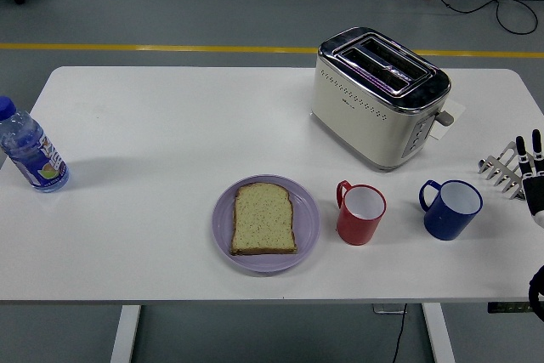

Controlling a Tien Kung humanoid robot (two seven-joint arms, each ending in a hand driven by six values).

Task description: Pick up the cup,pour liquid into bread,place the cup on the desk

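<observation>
Two cups stand upright beside the bread, with the right hand at the bench's edge.

The red cup (362, 214) and blue cup (451, 209) stand mouths up, handles pointing up-left, right of the bread (264, 218) on its purple plate (308, 225), on the white bench (170, 125). The right hand (524, 169) hovers just beyond the blue cup, fingers (503, 172) released, spread, holding nothing.

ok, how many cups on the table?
2. The red cup stands just right of the plate with bread; the blue cup stands further right, near the right robot hand. None look hidden.
</observation>
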